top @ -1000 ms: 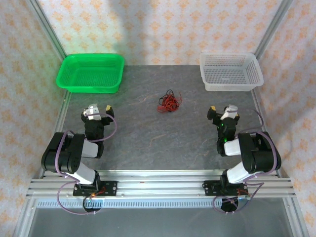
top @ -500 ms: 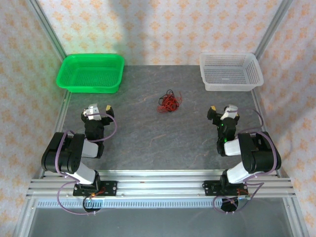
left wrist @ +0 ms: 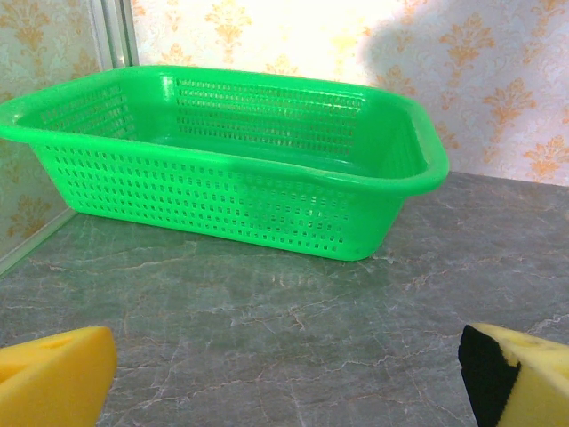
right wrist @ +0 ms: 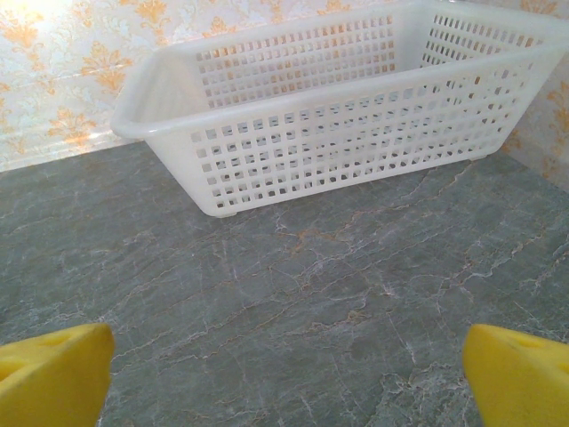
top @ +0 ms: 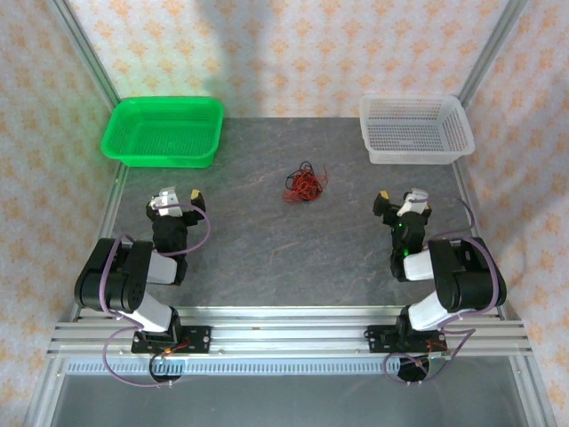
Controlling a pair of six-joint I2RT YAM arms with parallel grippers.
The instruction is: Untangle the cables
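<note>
The cables [top: 303, 185], a small knot of thin red and black wires, lie on the grey table about midway between the two arms and a little farther back. My left gripper [top: 178, 197] is held up at the left, open, with bare table between its yellow fingertips [left wrist: 53, 378]. At the right my right gripper [top: 402, 198] is likewise open and holds nothing, its yellow pads [right wrist: 520, 378] wide apart over bare table. Both grippers stand well apart from the tangle.
A green basket [top: 163, 130] [left wrist: 293, 191] sits at the back left, straight ahead of the left gripper. A white basket [top: 414, 128] [right wrist: 356, 133] sits at the back right, ahead of the right gripper. Metal frame posts and patterned walls bound the table.
</note>
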